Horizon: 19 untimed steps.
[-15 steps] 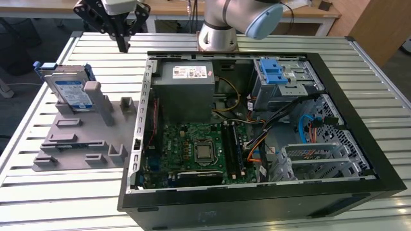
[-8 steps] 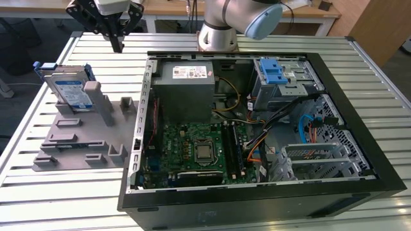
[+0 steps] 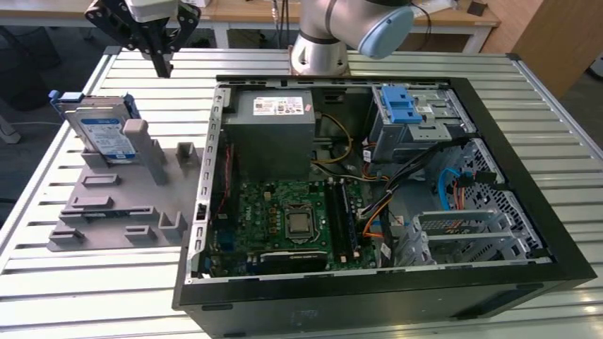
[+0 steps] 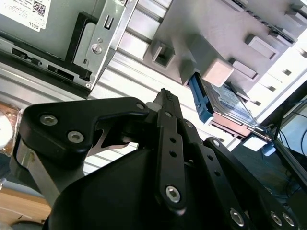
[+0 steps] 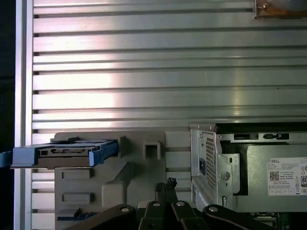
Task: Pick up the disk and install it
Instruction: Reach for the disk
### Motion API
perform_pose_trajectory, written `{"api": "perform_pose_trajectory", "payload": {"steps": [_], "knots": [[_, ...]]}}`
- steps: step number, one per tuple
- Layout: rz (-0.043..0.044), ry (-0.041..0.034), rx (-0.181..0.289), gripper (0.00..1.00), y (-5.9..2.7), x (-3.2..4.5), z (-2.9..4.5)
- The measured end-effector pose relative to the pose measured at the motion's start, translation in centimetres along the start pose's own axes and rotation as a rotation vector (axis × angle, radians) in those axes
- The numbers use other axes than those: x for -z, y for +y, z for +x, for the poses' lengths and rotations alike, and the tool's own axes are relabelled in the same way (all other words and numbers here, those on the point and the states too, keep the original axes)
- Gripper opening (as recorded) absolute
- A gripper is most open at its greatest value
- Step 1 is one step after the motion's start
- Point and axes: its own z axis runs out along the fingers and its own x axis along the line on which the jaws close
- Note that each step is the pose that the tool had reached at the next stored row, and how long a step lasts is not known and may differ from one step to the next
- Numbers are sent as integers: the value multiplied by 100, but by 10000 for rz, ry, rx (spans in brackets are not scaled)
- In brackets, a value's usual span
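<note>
Disk (image 3: 102,133) stands edgewise in grey fixture (image 3: 113,212): judged rigid, weighty, shock-sensitive, slick-faced; best held across flat faces near exposed top. Pincer (image 3: 166,69) hangs nearby, tips together, empty.

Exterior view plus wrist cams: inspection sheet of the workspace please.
Surface: slatted silver metal table, carrying an open black computer case and a grey plastic fixture.
Job's things: flat silver hard disk with blue rails stands on edge in the fixture; not installed.
Clutter: thin memory stick-like board in the fixture; a few items on the desk behind.
Gripper: black gripper shut, empty, hanging above the table near the disk, apart from it.
Cables: orange, blue and yellow wire bundles inside the case.
Surroundings: wooden desk behind the table.
</note>
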Motion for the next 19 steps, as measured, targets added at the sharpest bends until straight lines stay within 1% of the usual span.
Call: {"api": "perform_pose_trajectory", "payload": {"steps": [19], "knots": [[3,9,179,11,-9,-14,288]]}}
